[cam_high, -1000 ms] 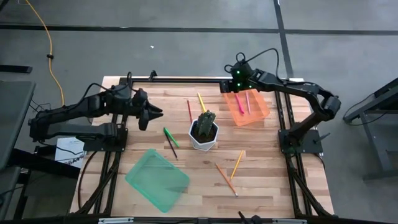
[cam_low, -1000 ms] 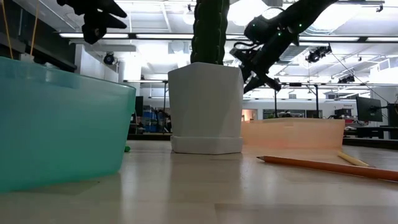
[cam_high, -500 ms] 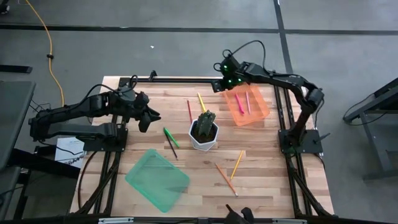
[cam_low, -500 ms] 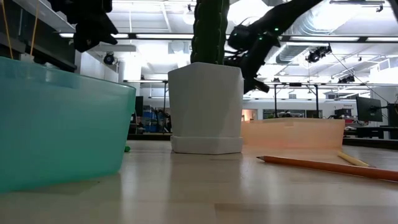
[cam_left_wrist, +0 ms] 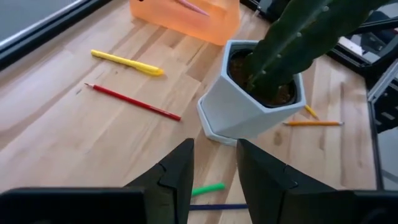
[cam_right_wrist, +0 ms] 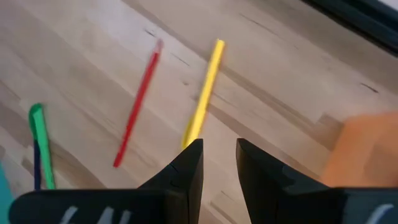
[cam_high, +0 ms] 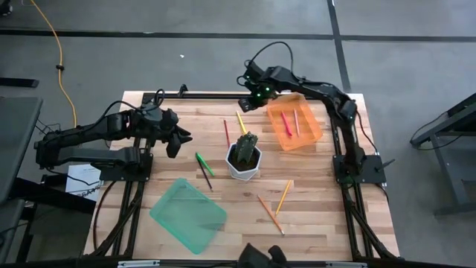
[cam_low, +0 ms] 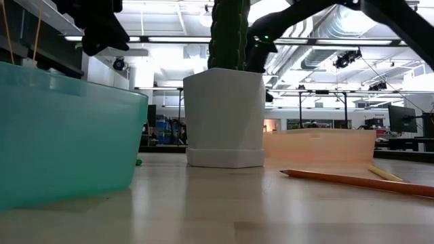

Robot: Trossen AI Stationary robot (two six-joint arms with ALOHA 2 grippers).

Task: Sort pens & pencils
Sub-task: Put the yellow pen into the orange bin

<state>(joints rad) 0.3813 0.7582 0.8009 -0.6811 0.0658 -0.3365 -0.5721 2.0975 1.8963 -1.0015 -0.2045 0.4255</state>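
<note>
I am working over a wooden table (cam_high: 320,201), and going from its biggest things down: a green tray (cam_high: 188,215) is sitting empty near the front on my left side, an orange tray (cam_high: 295,127) is sitting at the far right, and a white pot with a cactus (cam_high: 244,159) is standing between them. The orange tray is already holding what look like two pink-red sticks, though I cannot tell which kind; everything else is lying loose, so I am judging the sorting barely begun. My right gripper (cam_high: 248,97) is hovering above the far middle of the table, jaws a little apart and gripping nothing, over the yellow pen (cam_right_wrist: 203,93), with the red pencil (cam_right_wrist: 137,103) just beside it. My left gripper (cam_high: 181,137) is hanging over the left side, jaws also slightly parted and empty, facing the green pen (cam_high: 204,163) and the dark pencil (cam_high: 203,176) touching it. The orange pencil (cam_high: 270,214) and yellow-orange pencil (cam_high: 283,196) are waiting near the front right.
</note>
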